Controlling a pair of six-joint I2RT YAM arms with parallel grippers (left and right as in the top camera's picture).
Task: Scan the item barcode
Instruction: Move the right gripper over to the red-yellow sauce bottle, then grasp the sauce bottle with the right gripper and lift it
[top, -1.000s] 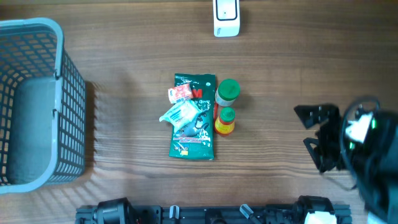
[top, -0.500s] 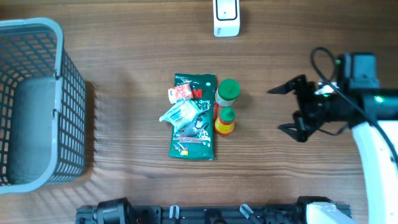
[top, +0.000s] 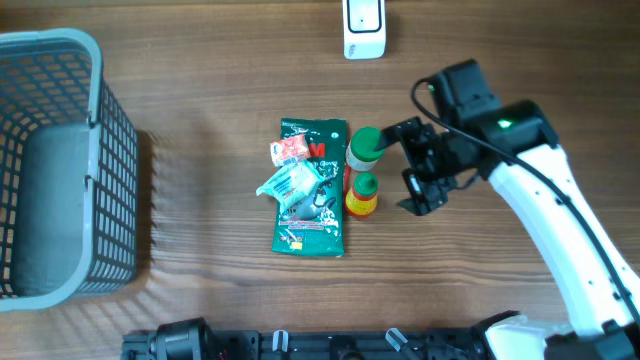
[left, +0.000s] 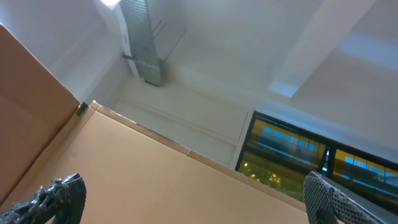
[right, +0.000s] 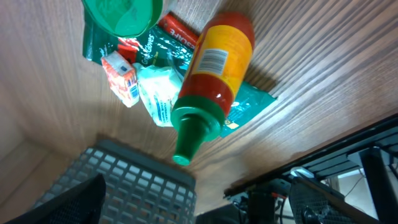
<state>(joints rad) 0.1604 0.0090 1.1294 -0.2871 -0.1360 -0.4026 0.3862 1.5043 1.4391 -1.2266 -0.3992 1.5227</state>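
Several items lie together mid-table: a green packet (top: 310, 215), a small red-and-white pack (top: 289, 150), a clear-wrapped pack (top: 288, 182), a green-lidded jar (top: 366, 146) and a red sauce bottle (top: 361, 194) with a yellow label and green cap. My right gripper (top: 408, 168) is open just right of the jar and bottle, touching neither. In the right wrist view the sauce bottle (right: 214, 68) stands ahead of the right gripper (right: 202, 205), and a barcode (right: 214, 61) shows on its label. The left gripper (left: 193, 205) is open, empty and pointed up at the ceiling.
A white scanner (top: 364, 28) stands at the table's far edge. A grey-blue mesh basket (top: 110, 150) occupies the left side. The arms' base rail (top: 340, 345) runs along the near edge.
My right arm has swept from the table's right edge leftward to the jar and bottle, with its jaws still open. The items have not moved.
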